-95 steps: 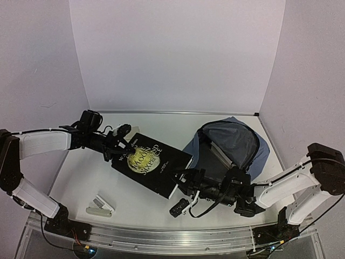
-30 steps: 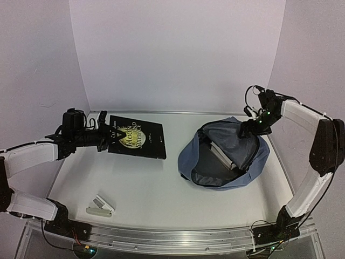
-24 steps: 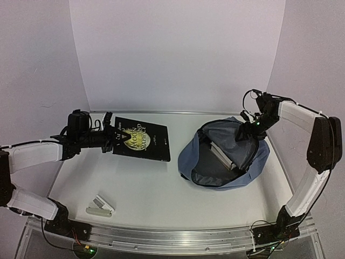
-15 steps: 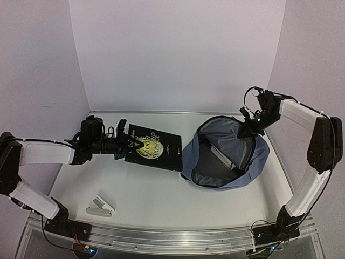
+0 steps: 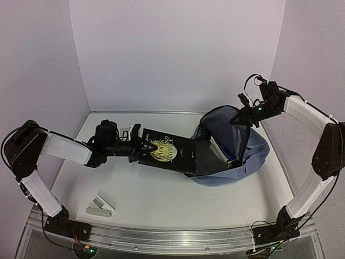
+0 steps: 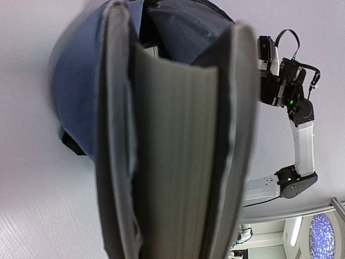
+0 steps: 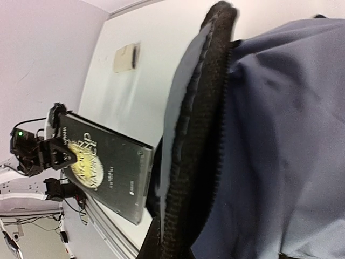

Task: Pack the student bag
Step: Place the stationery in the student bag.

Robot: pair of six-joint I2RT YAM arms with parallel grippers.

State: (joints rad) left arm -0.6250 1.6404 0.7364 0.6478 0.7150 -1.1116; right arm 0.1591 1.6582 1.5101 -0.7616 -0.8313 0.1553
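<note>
Top view. Blue-grey student bag [image 5: 254, 156] on the right half of the white table [image 5: 151, 189], mouth open toward the left, dark grey lining exposed. Right gripper [image 5: 243, 116] clenched on the bag's upper rim at the black zipper edge, holding that rim raised off the table. Left gripper [image 5: 133, 151] clamped on the left end of a black hardcover book [image 5: 172, 154] with a gold moon on its cover. Far end of the book reaching into the bag's mouth, below the lifted rim. Pale edge of a second book [image 5: 222, 150] inside the bag. Small white stapler [image 5: 100, 205] at the front left, well apart from the bag. Left wrist view: page edges of the held book filling the frame, blue fabric just beyond.
</note>
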